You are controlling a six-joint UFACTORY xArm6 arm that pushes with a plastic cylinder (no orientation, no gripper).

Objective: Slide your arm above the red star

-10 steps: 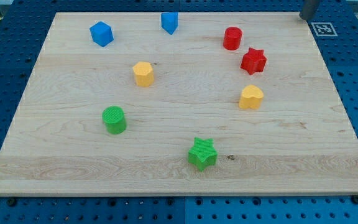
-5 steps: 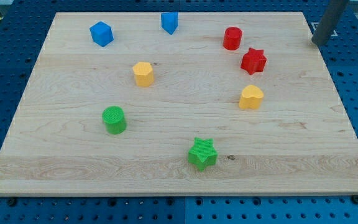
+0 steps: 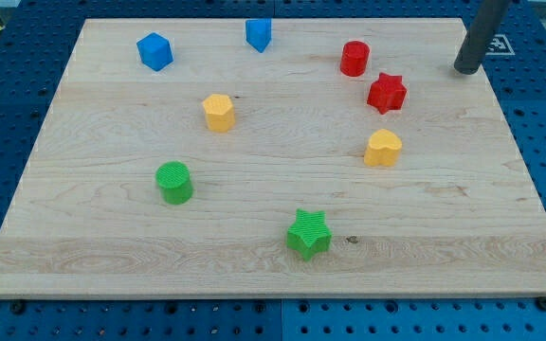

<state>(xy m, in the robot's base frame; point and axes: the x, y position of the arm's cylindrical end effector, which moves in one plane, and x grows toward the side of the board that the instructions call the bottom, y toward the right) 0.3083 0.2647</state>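
camera view shows my tip (image 3: 465,69) on the desk (image 3: 282,256) near its top right edge, to the right of the red star (image 3: 386,92) and a little higher, with clear wood between them. this end effector is a plain rod with nothing to open or close, and it touches no block. the red cylinder (image 3: 354,58) sits just up-left of the star. likely risk: overshooting leftward would knock that cylinder, or dipping low would shove the star.
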